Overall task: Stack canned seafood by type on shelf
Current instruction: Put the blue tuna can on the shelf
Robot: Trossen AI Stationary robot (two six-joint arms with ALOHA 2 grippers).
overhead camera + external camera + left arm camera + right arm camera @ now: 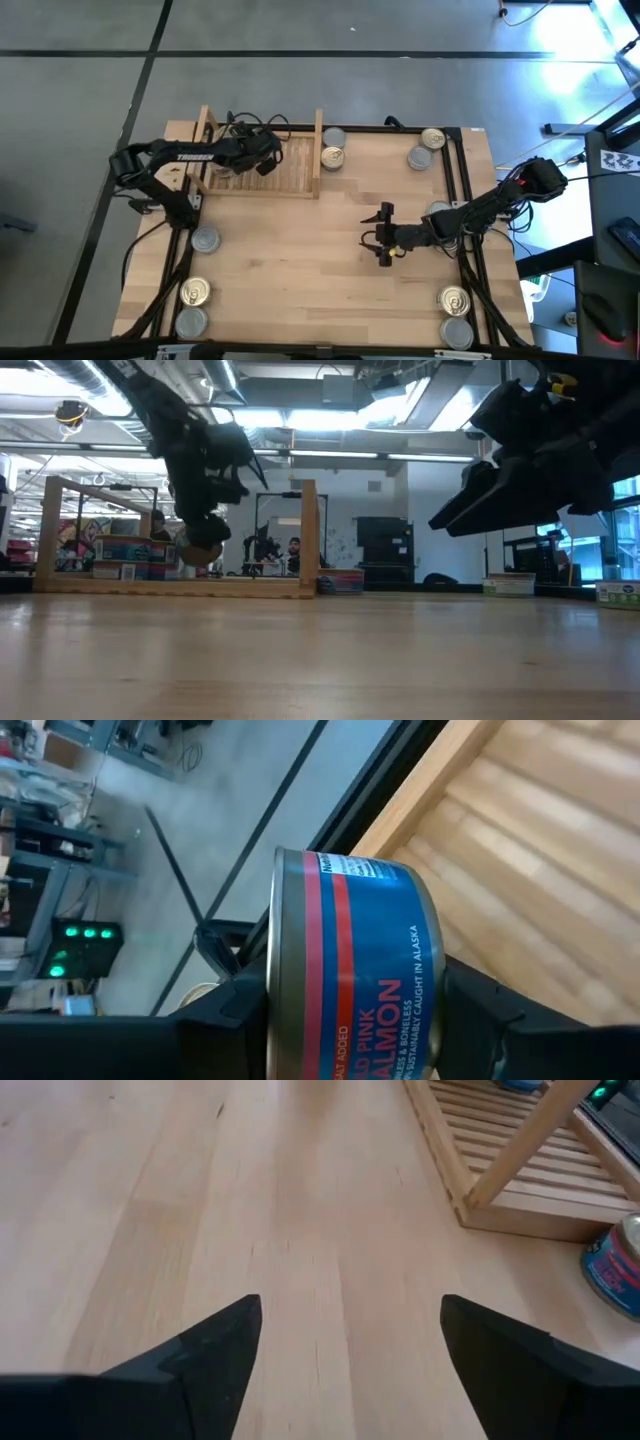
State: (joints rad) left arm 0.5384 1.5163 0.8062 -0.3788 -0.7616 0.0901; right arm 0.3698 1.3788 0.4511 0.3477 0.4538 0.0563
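A blue-and-red round tin (pixel 350 970) reading "PINK SALMON" sits pinched in the left gripper (pixel 225 160) over the slatted light-wood shelf (pixel 290 165) at the table's far edge. More tins dot the table edges. The right gripper (pixel 383 232), spread empty, hovers mid-table.

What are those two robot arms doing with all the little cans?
They are sorting cans onto a wooden shelf. The left gripper holds a blue salmon can between its fingers, over the shelf's slats. The right gripper hangs open and empty over the middle of the table. More cans wait around the table's edges, like one just right of the shelf and one near the front left corner.
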